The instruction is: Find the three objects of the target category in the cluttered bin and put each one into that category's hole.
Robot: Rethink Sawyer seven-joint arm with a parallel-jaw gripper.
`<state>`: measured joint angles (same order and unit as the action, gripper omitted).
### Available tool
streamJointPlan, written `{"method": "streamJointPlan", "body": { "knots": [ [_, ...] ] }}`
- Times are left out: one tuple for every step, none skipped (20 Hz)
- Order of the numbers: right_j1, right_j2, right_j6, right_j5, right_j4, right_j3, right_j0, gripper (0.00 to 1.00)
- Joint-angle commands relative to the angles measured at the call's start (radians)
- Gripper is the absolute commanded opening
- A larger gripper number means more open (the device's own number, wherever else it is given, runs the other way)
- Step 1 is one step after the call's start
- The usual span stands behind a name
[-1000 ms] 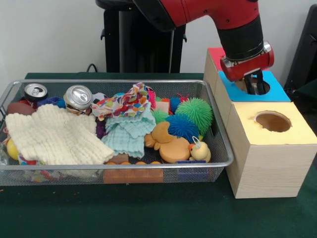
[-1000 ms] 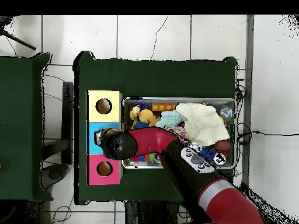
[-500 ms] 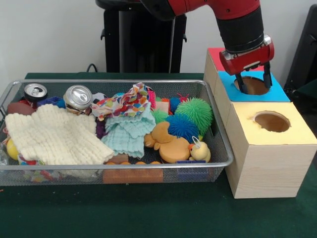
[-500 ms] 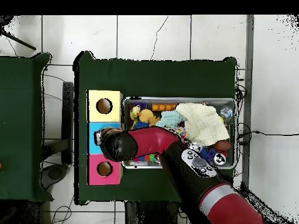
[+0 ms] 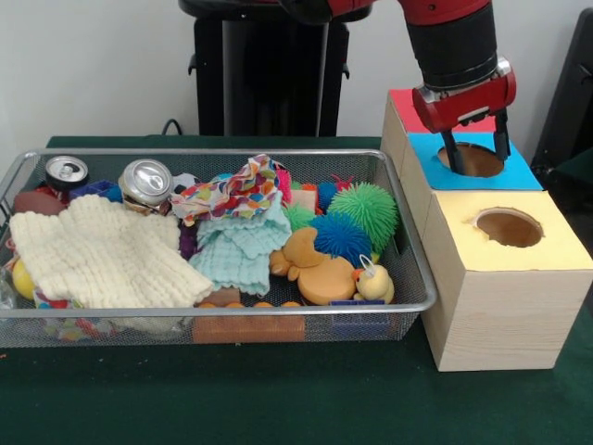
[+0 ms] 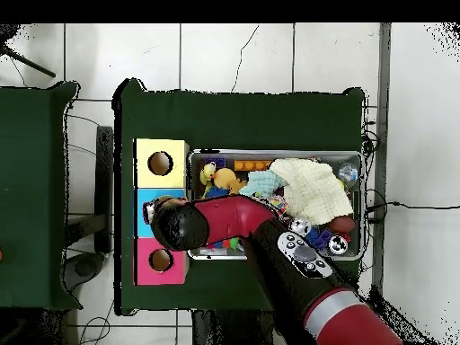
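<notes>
Your gripper (image 5: 475, 153) is hovering just above the hole in the blue box (image 5: 519, 172), fingers spread apart and carrying nothing (the overhead view hides them under the arm). The wire bin (image 5: 408, 241) is sitting beside the boxes, holding the spiky balls (image 5: 366, 211), cloths and cans.

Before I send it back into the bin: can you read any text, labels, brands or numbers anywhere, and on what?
No readable text in either view.
Two cans, far left of the bin: only the tops show, no label visible.
Box tops: plain yellow, blue and red, no lettering.
Gripper, open and empty over the blue hole: no markings.
</notes>
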<state>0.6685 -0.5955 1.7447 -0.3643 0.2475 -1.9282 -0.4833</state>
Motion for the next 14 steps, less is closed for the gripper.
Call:
{"method": "streamJointPlan", "body": {
  "knots": [
    [0.036,0.036,0.052,-0.090,0.002,-0.007,-0.021,1.00],
    [0.049,0.034,0.049,-0.107,-0.004,-0.010,-0.023,1.00],
    [0.068,0.029,0.046,-0.125,-0.012,-0.019,-0.028,1.00],
    [0.087,0.025,0.044,-0.147,-0.021,-0.025,-0.032,1.00],
    [0.108,0.018,0.041,-0.170,-0.033,-0.037,-0.038,1.00],
    [0.128,0.011,0.037,-0.193,-0.043,-0.044,-0.044,1.00],
    [0.148,0.004,0.032,-0.215,-0.053,-0.052,-0.051,1.00],
    [0.162,-0.002,0.025,-0.236,-0.061,-0.056,-0.059,1.00],
    [0.168,-0.008,0.013,-0.251,-0.065,-0.058,-0.069,1.00],
    [0.168,-0.014,-0.002,-0.265,-0.065,-0.056,-0.081,1.00],
    [0.170,-0.019,-0.021,-0.280,-0.061,-0.055,-0.094,1.00],
    [0.166,-0.022,-0.041,-0.294,-0.053,-0.049,-0.105,1.00],
    [0.169,-0.027,-0.060,-0.307,-0.047,-0.048,-0.118,1.00],
    [0.170,-0.032,-0.076,-0.319,-0.041,-0.046,-0.131,1.00]
  ]
}}
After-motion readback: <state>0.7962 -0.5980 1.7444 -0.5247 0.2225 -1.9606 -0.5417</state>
